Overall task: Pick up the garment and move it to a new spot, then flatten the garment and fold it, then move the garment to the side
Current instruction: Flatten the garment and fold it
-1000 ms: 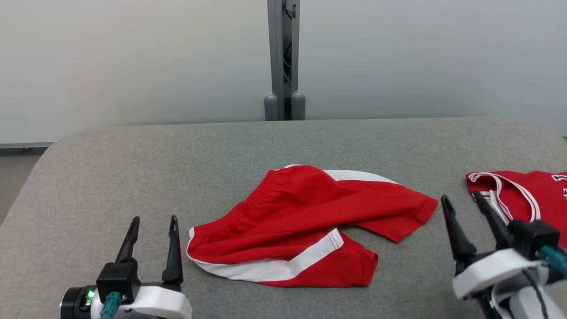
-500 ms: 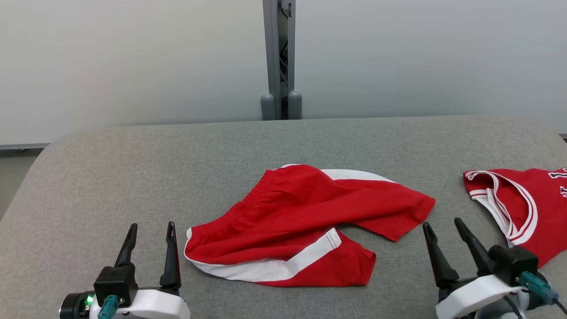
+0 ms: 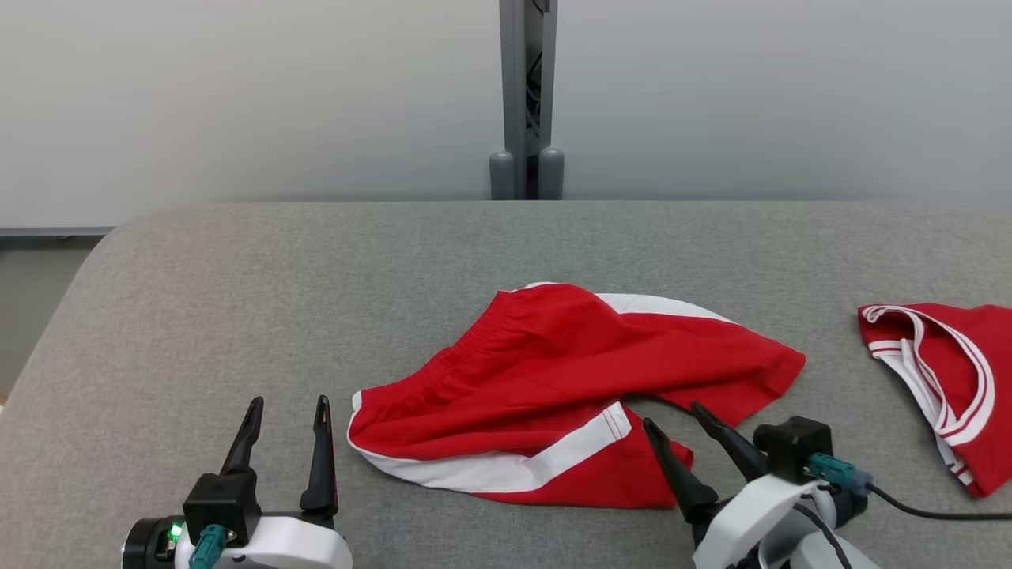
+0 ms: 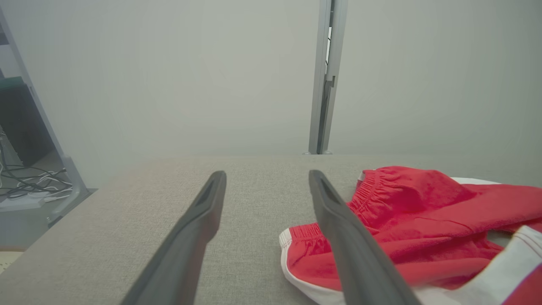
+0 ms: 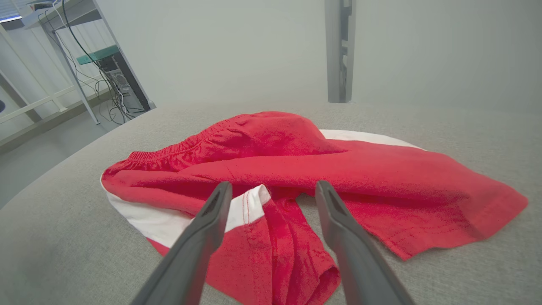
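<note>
Red shorts (image 3: 553, 379) lie crumpled on the grey table (image 3: 237, 300), waistband at their left end, white stripe along the near edge. My right claw (image 3: 673, 415) is at the shorts' near right corner, fingers spread, holding nothing. My left claw (image 3: 289, 401) is just left of the shorts, also spread, empty. A red jersey (image 3: 941, 371) lies well right of the shorts.

The shorts (image 3: 553, 387) lie on the table (image 3: 237, 300) straight ahead of my right gripper (image 3: 673, 415), whose fingertips reach over their near leg. My left gripper (image 3: 289, 401) sits just to their left. A second garment (image 3: 941, 371) lies well off to my right gripper's right. A post (image 3: 527, 95) stands beyond the table's far edge.
</note>
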Controlling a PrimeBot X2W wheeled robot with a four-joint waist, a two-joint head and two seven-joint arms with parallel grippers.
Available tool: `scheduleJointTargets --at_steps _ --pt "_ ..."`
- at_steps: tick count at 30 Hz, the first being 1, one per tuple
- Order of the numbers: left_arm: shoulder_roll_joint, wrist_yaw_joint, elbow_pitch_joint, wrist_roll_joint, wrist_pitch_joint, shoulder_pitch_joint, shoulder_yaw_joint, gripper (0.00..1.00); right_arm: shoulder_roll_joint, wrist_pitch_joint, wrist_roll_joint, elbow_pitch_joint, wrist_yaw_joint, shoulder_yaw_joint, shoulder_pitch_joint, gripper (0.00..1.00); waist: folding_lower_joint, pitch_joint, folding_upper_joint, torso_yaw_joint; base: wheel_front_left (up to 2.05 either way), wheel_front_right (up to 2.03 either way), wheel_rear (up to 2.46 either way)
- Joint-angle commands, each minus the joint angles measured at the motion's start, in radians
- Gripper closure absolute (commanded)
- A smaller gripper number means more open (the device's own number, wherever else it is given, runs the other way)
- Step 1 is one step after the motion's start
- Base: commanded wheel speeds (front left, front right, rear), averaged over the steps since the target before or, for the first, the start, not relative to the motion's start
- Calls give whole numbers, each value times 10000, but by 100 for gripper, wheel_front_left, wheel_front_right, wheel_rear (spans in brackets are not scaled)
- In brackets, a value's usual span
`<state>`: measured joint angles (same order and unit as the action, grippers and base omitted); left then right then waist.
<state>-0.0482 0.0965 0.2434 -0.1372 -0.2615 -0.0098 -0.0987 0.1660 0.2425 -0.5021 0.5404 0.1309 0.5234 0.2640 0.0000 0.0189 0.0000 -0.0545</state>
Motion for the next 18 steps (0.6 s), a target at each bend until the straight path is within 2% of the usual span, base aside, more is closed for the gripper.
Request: scheduleJointTargets --at_steps 1,8,18 --pt "-50 -46 13 -70 -31 -136 6 0 126 -61 -159 136 -4 201 207 0 0 -67 0 -85 0 0 0" --pt "-46 -130 64 -34 -30 -243 -171 0 248 -222 -916 881 -4 1715 1131 0 0 -261 0 -419 0 0 0" --pt "-50 -21 30 -148 -30 -356 -279 0 329 -26 -1695 1939 -4 2654 1802 0 0 -449 0 -858 0 0 0"
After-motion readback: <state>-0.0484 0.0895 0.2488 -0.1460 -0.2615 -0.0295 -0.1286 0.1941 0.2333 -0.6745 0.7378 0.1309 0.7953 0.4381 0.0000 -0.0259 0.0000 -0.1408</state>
